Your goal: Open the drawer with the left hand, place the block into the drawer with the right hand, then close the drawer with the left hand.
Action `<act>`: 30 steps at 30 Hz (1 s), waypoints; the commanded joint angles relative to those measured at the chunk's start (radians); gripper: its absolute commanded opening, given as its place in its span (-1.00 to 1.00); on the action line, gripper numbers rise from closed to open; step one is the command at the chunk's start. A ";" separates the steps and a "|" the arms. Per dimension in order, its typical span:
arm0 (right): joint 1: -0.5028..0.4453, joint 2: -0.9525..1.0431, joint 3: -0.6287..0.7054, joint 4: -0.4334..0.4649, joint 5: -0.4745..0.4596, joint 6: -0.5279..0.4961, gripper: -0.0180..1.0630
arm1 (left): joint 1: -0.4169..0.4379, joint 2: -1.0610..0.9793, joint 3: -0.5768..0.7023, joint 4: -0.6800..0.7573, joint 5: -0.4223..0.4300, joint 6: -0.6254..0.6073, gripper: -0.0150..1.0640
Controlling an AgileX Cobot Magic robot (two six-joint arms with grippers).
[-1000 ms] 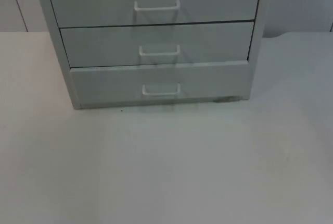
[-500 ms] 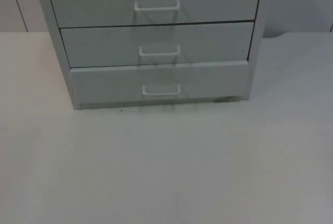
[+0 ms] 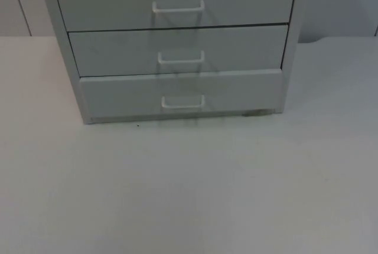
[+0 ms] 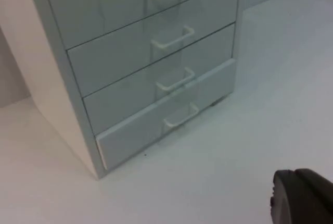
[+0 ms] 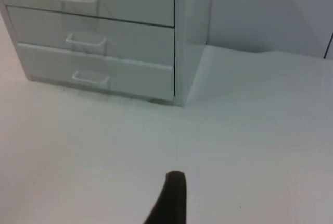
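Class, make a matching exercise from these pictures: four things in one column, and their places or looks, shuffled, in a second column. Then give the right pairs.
Column one:
1 bottom drawer
2 handles
3 table
4 wall

Column two:
A white loops, one on each drawer front
B upright, behind the cabinet
C lowest front in the cabinet
D flat, bears the cabinet

Pairs: 1-C, 2-A, 3-D, 4-B
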 commanded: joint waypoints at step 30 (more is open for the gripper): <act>-0.005 -0.006 0.047 -0.132 0.072 0.088 0.42 | -0.003 -0.142 0.075 -0.110 0.151 0.080 -0.98</act>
